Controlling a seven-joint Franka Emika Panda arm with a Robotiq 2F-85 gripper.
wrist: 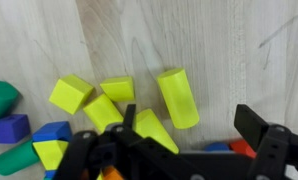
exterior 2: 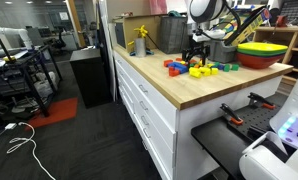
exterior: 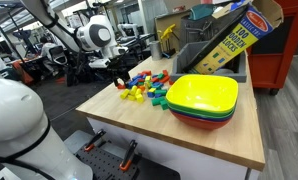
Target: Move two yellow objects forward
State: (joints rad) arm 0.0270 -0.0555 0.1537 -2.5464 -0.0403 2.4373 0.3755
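Several small yellow blocks lie on the wooden table in the wrist view: a yellow cylinder, a yellow cube, another cube and a wedge. My gripper is open above them, its fingers either side of the cylinder's near end and holding nothing. In both exterior views the gripper hovers low over the block pile of yellow, red, blue and green pieces.
A stack of bowls, yellow-green on top, stands beside the pile. A large yellow box with dark lettering leans in a grey bin at the back. Green and blue blocks lie nearby.
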